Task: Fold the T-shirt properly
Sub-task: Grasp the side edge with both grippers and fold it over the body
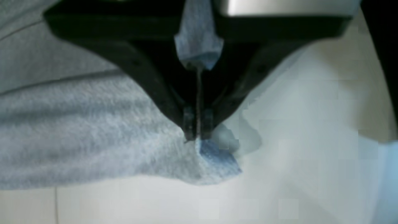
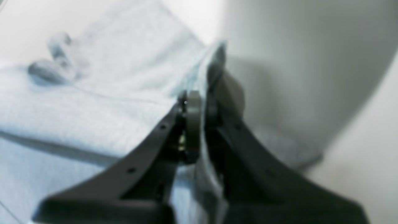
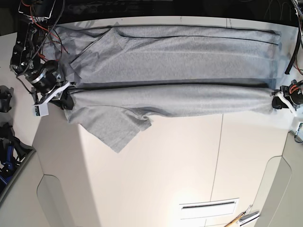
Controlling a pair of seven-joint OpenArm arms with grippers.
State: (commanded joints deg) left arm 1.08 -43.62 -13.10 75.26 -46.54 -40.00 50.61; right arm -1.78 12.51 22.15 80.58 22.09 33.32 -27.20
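Note:
The heather-grey T-shirt (image 3: pixel 170 61) lies stretched across the far part of the white table (image 3: pixel 180 161), plain side up, with its near long edge raised in a fold (image 3: pixel 175 100). A sleeve (image 3: pixel 113 125) hangs toward me at the left. My left gripper (image 3: pixel 275 101), at the base view's right, is shut on the shirt's edge (image 1: pixel 214 161); cloth runs between its jaws (image 1: pixel 197 130). My right gripper (image 3: pixel 66 98), at the base view's left, is shut on the shirt's other end (image 2: pixel 199 77), with cloth pinched between its fingers (image 2: pixel 193 109).
The table's near half has seams and a slot (image 3: pixel 208 205). A tool or pen (image 3: pixel 241 218) lies at the near right edge. Cables and arm parts (image 3: pixel 33 28) crowd the far left corner. Dark gear (image 3: pixel 7 142) sits off the table's left side.

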